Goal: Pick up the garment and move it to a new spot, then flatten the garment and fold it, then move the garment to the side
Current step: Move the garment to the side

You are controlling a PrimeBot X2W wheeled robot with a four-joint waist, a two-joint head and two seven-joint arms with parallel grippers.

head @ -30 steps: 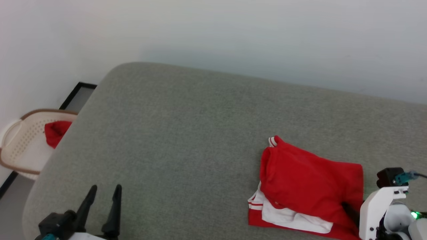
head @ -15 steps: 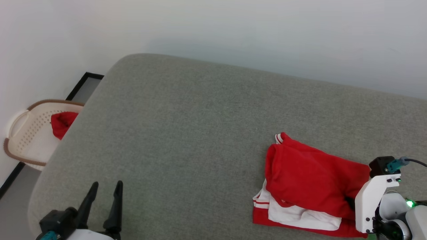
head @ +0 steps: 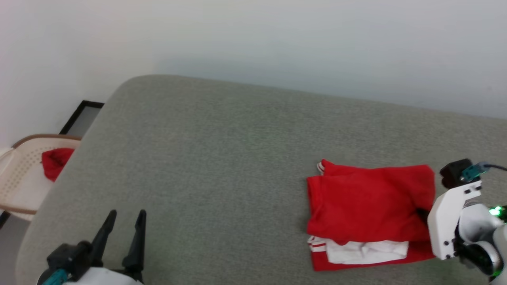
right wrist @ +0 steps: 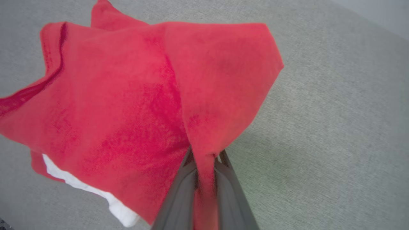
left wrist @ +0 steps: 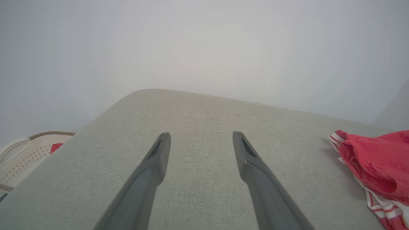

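The garment (head: 368,206), red with a white sleeve and striped trim showing, lies folded on the grey surface (head: 222,158) at the right. My right gripper (head: 423,213) is at its right edge, shut on a pinch of red cloth; in the right wrist view the garment (right wrist: 134,105) rises in a taut fold from between the closed fingers (right wrist: 182,198). My left gripper (head: 124,215) stands open at the lower left, well away from the garment. The left wrist view has its fingers (left wrist: 156,159) spread over bare grey fabric, with the garment (left wrist: 377,163) at the right edge.
A cream perforated basket (head: 23,178) with a red cloth (head: 55,162) in it stands on the floor off the surface's left edge. A pale wall runs behind the far edge. Bare grey surface stretches between the two grippers.
The right gripper has shut on the garment's right edge and pulled it; the garment has turned and squared up. The head camera has shifted. The left gripper has stayed put.
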